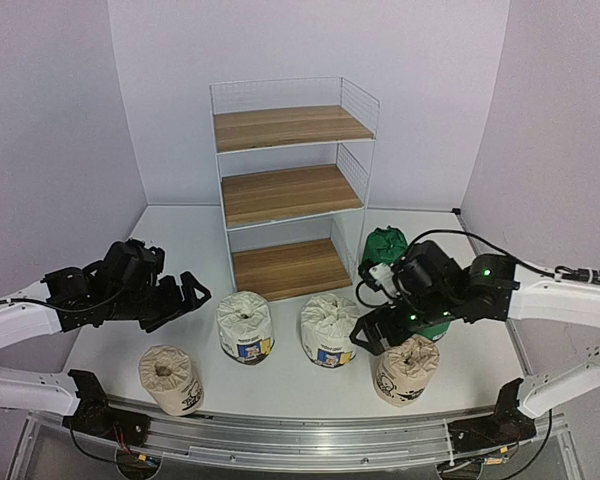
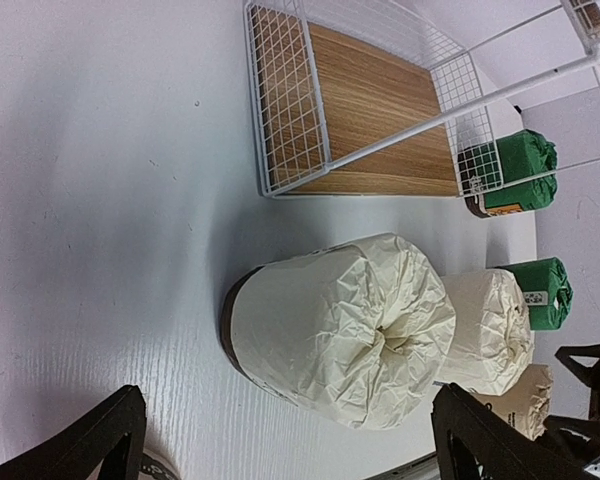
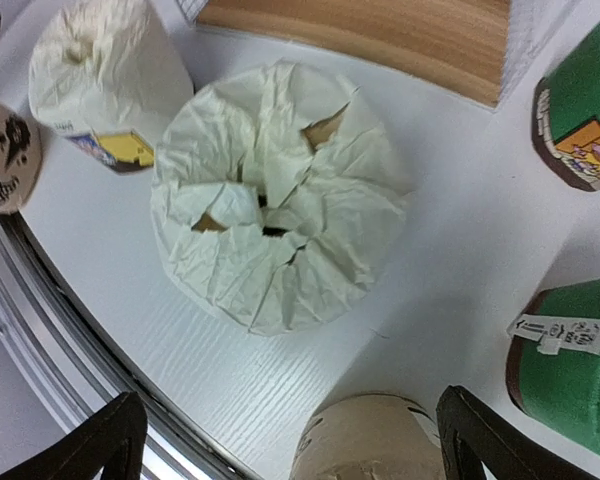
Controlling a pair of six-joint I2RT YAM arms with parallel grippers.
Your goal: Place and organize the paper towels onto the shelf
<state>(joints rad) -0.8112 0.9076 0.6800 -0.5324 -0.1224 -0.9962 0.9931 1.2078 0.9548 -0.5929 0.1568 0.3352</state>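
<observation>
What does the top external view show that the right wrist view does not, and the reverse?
Only the top view: the whole shelf with three bare boards, the left arm and the right arm. Only the right wrist view: tears in the gathered top of the central white roll, and a white tag on a green roll. Both: the bottom board, the second white roll.
</observation>
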